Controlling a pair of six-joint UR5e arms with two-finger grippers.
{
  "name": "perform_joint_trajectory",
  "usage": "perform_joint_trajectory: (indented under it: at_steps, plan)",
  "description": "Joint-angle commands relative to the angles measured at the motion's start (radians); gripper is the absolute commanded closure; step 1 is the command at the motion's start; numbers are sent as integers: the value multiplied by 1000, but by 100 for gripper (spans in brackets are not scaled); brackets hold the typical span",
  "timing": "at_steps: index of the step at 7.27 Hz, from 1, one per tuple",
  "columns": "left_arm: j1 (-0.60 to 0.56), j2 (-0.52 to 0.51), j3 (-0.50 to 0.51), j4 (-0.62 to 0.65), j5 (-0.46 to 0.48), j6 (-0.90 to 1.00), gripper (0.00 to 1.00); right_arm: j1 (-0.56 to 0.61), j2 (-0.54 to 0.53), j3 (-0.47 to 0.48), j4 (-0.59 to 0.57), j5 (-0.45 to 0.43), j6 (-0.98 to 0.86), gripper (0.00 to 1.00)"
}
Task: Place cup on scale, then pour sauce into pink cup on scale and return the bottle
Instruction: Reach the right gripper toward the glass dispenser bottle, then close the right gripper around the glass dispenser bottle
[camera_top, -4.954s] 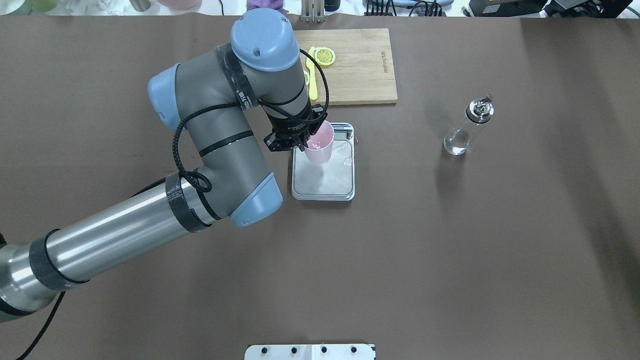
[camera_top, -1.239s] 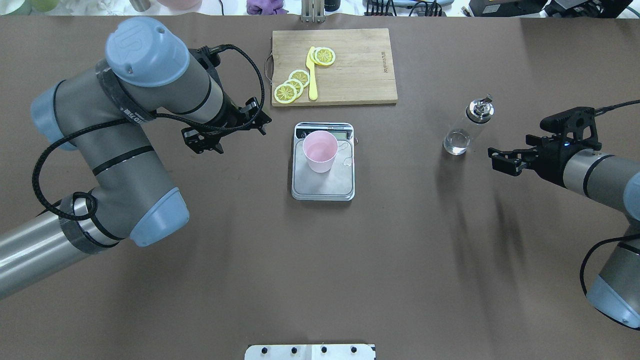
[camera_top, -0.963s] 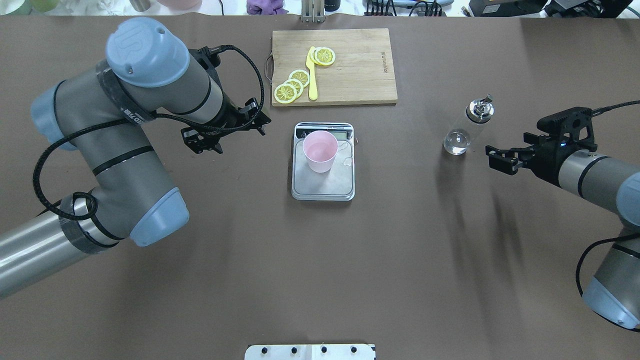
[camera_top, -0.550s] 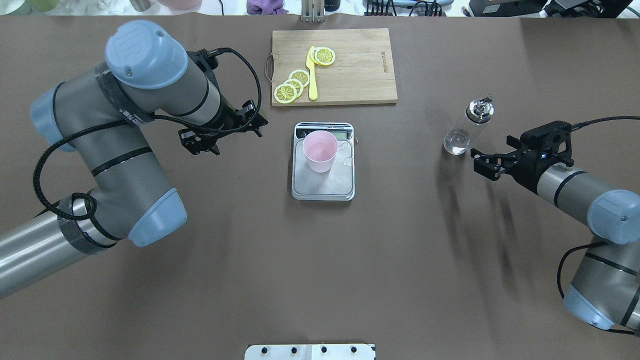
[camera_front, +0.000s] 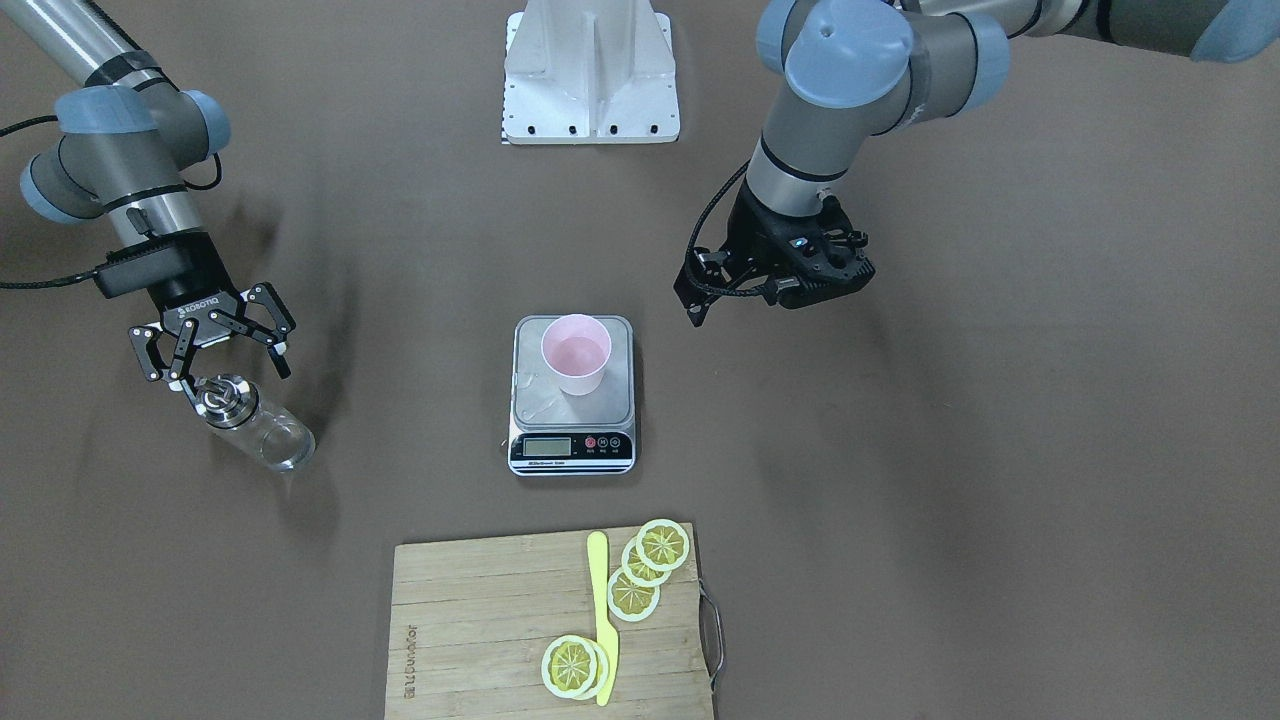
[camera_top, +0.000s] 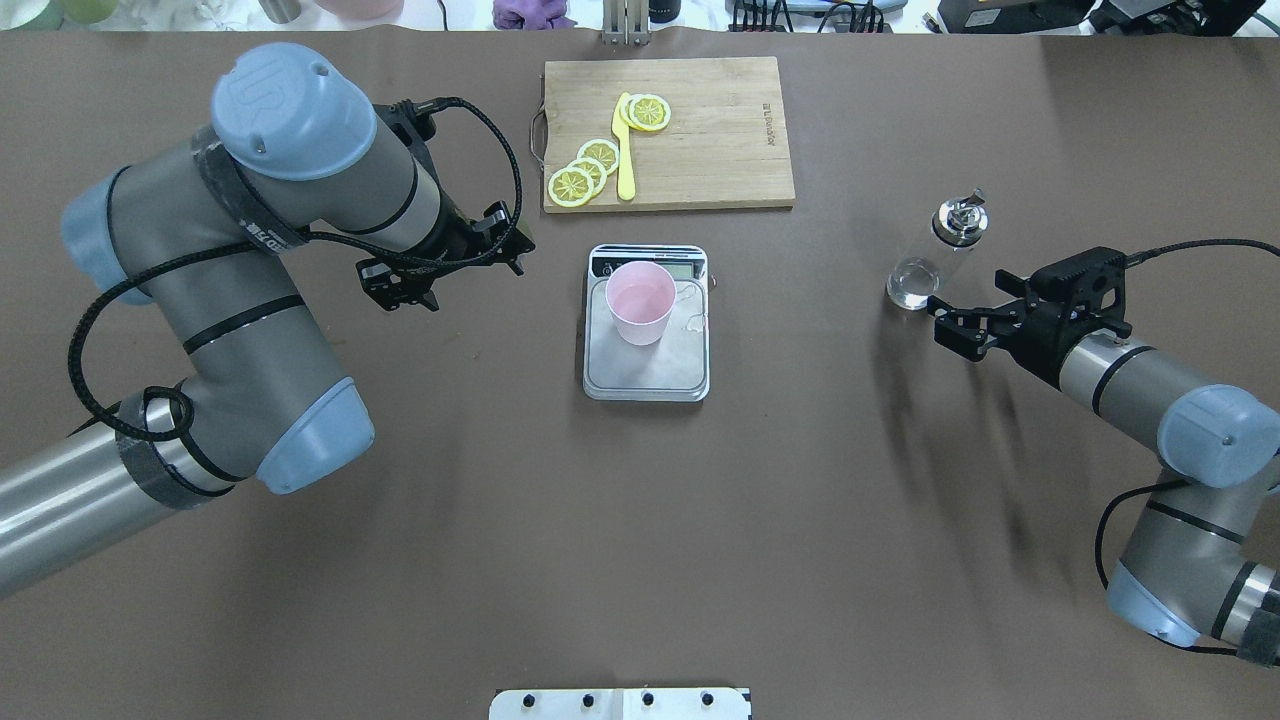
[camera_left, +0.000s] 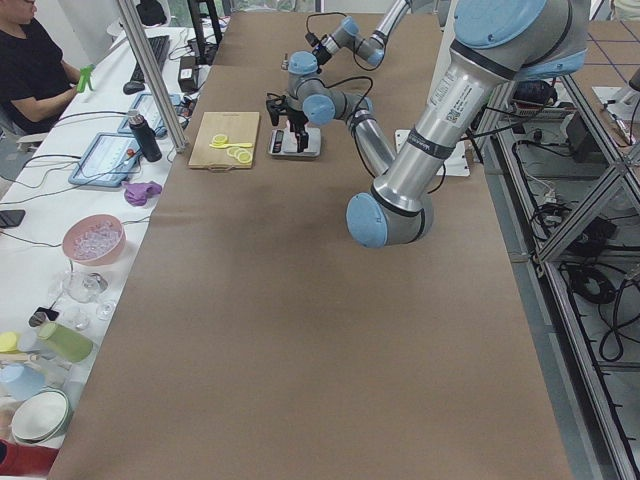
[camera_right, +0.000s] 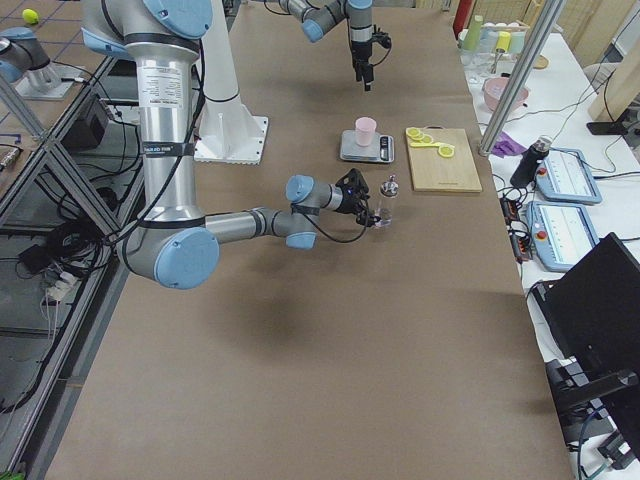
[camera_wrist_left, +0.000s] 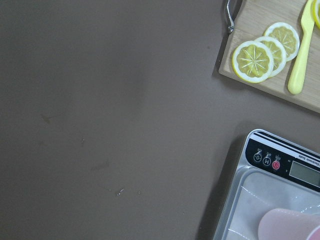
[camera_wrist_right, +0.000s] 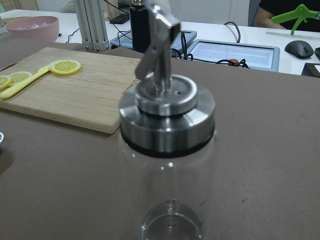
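The pale pink cup (camera_top: 640, 300) stands upright on the silver scale (camera_top: 650, 378), toward its display end, and is free; both also show in the front view, cup (camera_front: 575, 355) on scale (camera_front: 535, 400). The clear glass bottle (camera_top: 935, 258) with its metal pourer cap stands upright on the table at the right. My right gripper (camera_top: 952, 330) is open, level with the bottle and just short of it; in the front view (camera_front: 222, 368) its fingers flank the cap. The bottle (camera_wrist_right: 167, 165) fills the right wrist view. My left gripper (camera_top: 445, 275) is open and empty, left of the scale.
A wooden cutting board (camera_top: 720, 130) with lemon slices (camera_top: 585, 170) and a yellow knife (camera_top: 624, 150) lies beyond the scale. The robot's white base plate (camera_top: 620, 703) is at the near edge. Operators' desks with gear line the far side.
My left gripper let go of the cup and drew back to the left. My right arm has moved in toward the bottle, its open gripper now close beside it.
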Motion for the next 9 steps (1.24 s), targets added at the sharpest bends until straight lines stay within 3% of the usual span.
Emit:
perform_joint_trajectory:
  at_steps: [1, 5, 9]
  plan:
    - [-1, 1, 2, 0, -1, 0, 2, -2, 30, -31, 2, -6, -11, 1]
    - [1, 1, 9, -2, -1, 0, 2, -2, 81, -94, 2, -38, -49, 2]
    - [2, 0, 9, -2, -1, 0, 2, 1, 89, -97, -6, -43, -49, 5]
